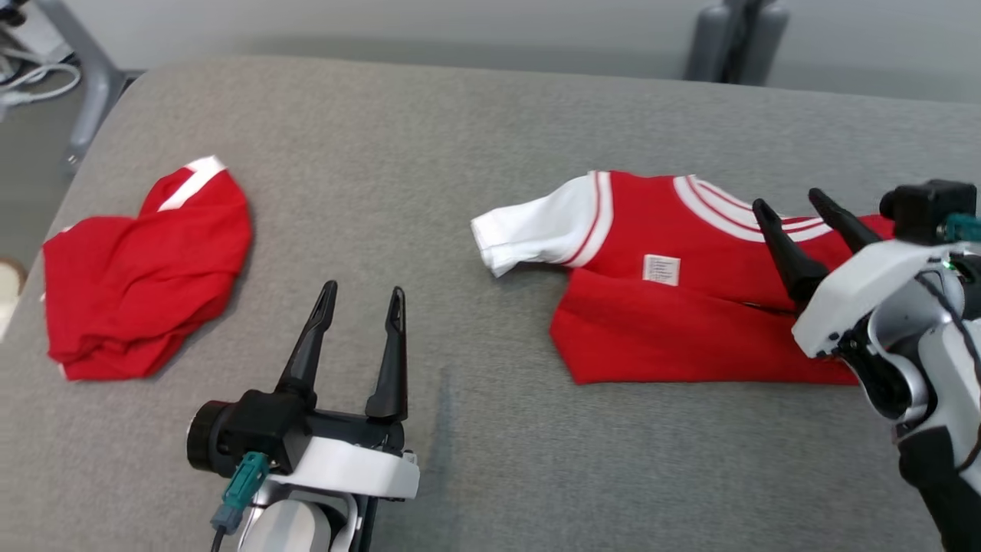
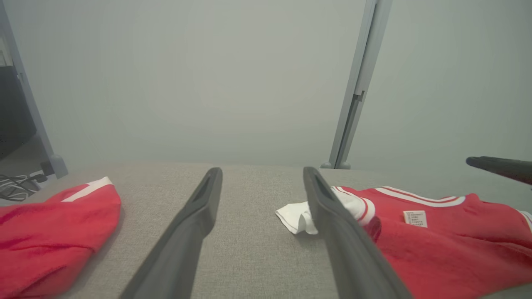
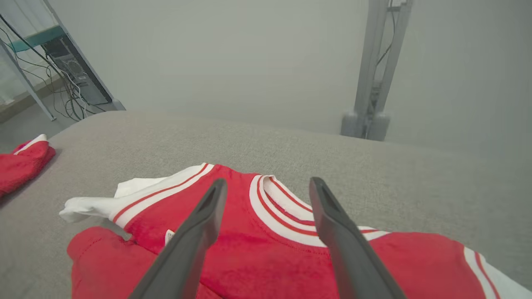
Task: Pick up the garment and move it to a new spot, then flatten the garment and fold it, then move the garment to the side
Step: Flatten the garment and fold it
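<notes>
The shirt [image 1: 651, 337] lies folded on the table [image 1: 460, 153], my right gripper [image 1: 786, 198] hangs spread apart over it, and my left gripper [image 1: 364, 288], spread apart too, is left of it.

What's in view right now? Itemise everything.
table: 1, grey, under everything
shirt: 1, red with white sleeve and striped collar, table's right half
label: 1, white, on the shirt
crumpled cloth: 1, red with white trim, table's left edge
post: 1, grey, beyond the table's far edge
cables: several, pale, floor at far left
left gripper: 1, dark fingers, open, over bare table between the two cloths
right gripper: 1, dark fingers, open, at the shirt's collar end
</notes>
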You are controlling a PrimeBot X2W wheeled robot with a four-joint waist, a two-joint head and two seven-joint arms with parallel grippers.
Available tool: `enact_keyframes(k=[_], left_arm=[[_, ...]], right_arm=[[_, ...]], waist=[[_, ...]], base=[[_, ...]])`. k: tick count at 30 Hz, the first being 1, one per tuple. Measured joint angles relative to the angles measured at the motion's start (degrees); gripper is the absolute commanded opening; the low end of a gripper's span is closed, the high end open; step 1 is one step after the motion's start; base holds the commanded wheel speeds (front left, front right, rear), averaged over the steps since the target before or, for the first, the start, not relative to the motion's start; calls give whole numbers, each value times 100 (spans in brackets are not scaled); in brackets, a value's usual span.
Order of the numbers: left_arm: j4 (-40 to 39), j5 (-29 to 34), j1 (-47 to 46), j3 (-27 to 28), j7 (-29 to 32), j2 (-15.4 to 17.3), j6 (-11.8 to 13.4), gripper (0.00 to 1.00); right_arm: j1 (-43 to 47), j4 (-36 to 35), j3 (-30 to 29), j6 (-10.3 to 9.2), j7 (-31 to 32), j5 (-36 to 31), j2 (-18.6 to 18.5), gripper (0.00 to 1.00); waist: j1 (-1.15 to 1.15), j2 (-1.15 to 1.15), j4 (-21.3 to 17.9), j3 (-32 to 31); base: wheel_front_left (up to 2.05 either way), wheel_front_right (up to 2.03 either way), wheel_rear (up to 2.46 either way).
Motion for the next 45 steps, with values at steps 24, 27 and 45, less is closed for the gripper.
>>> enact_keyframes(k=[24, 27, 45], left_arm=[[-73, -423, -330, -510, 0, 0, 183, 100], [-68, -430, -332, -524, 0, 0, 190, 100], [2, -165, -243, -339, 0, -1, 109, 100]], right_arm=[[-1614, 1606, 978, 0, 2220, 1738, -735, 40], [-1617, 1518, 1080, 0, 2213, 1900, -689, 0], [-1868, 2571, 339, 0, -554, 1718, -850, 0]], waist=[[0, 0, 1167, 752], [0, 0, 1163, 736], [0, 0, 651, 374]], base=[[0, 0, 0], [0, 0, 0], [0, 0, 0]])
